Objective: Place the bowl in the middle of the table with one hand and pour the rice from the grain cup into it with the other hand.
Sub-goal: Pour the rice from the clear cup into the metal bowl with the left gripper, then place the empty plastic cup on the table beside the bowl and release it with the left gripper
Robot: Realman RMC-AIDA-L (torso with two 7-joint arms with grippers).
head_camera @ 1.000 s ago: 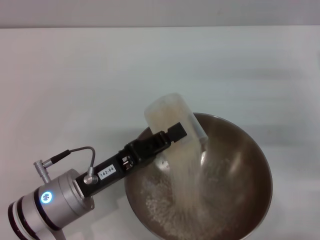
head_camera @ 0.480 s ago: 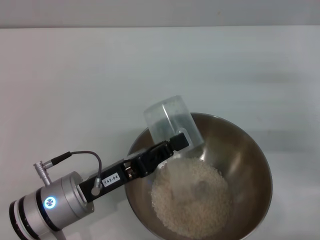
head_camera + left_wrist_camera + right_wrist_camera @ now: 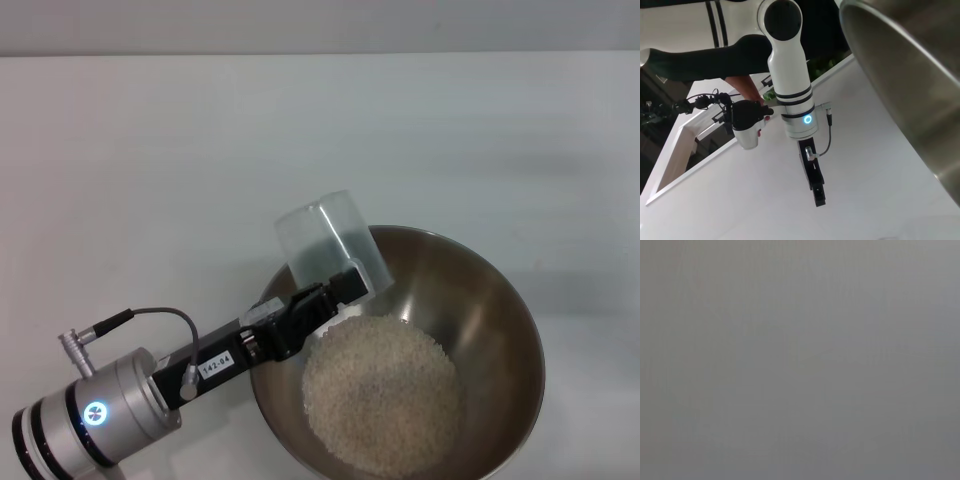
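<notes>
The white counter [image 3: 150, 150] fills the head view, and the steel bowl [image 3: 500, 300] sits on it toward the near right, its near rim cut by the picture's lower edge. Inside the bowl the rice [image 3: 380, 392] lies as a settled heap roughly in the middle of the floor; a second ago it was a falling stream and scattered grains, and half a second ago the heap had already formed. The left arm reaches in from the lower left, its blue ring light glowing, and has slid a little lower and leftward in the view since then. The left end effector [image 3: 322, 302] sits over the bowl's left rim, clamped on the grain cup [image 3: 330, 245], with its fingers closed against the cup's lower part. The cup is tipped over, its closed base pointing up and away from the bowl and its mouth down toward the rice, just above the heap's far-left edge. It looks clear and empty now, where earlier it was cloudy with grain, and it has drifted slightly left. The left wrist view shows the bowl's outer wall close up and, farther off, another arm with a lit ring. The right wrist view is plain grey, so the right end effector is not seen there
</notes>
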